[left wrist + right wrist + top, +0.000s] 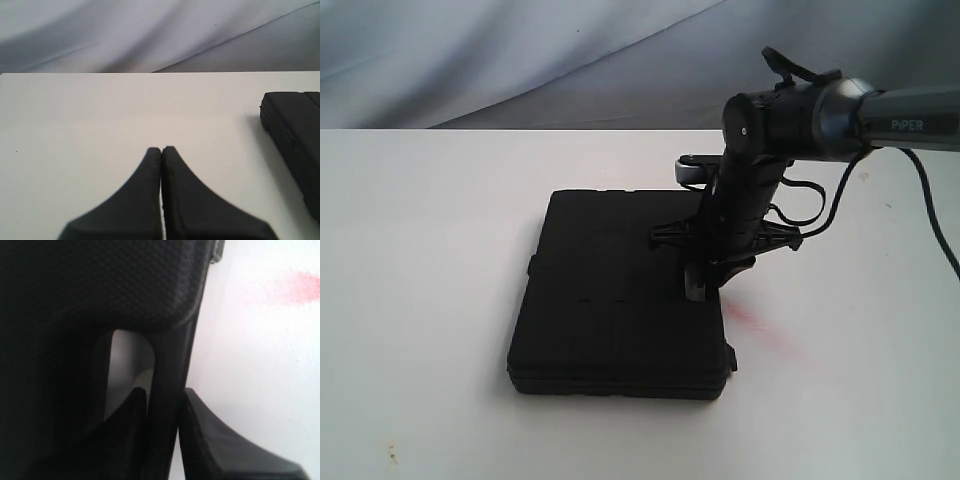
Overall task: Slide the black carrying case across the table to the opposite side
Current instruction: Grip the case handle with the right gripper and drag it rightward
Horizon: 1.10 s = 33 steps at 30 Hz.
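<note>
The case (610, 300) lies flat on the table (420, 250), longer near-to-far, handle edge facing right. The right gripper (165, 405) clamps that handle; the left gripper (161, 150) is closed and empty.

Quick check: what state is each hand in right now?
Left hand: closed, holding nothing, over the table.
Right hand: closed on the handle bar of the case, one finger through the slot.
</note>
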Tool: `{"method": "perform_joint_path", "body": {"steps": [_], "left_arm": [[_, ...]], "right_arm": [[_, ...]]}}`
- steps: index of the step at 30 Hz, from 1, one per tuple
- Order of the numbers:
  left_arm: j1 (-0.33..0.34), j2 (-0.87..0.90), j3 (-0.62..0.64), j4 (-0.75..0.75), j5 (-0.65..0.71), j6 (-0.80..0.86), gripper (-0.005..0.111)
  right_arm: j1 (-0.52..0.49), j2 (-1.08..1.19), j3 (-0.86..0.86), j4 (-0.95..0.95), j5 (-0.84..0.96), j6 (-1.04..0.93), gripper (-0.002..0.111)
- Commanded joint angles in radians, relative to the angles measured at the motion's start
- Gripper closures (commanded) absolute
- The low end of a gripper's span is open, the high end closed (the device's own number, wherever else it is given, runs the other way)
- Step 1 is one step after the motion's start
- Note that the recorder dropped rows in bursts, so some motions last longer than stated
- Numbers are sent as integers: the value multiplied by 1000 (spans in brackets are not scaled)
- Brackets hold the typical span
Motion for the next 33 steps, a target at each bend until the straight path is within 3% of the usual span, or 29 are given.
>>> {"method": "perform_joint_path", "body": {"steps": [1,14,26,33], "left_arm": [[2,-4,5,0,-2,-4,107],[2,-4,5,0,-2,-2,107],[2,-4,5,0,-2,-4,107],[2,-4,5,0,-2,-1,107]], "right_arm": [[5,-4,1,-63,22,-13,108],[-13,-4,1,-133,81,6,108],[-15,-6,81,-152,29,34,108],[-92,-54,80,-147,43,27,108]]}}
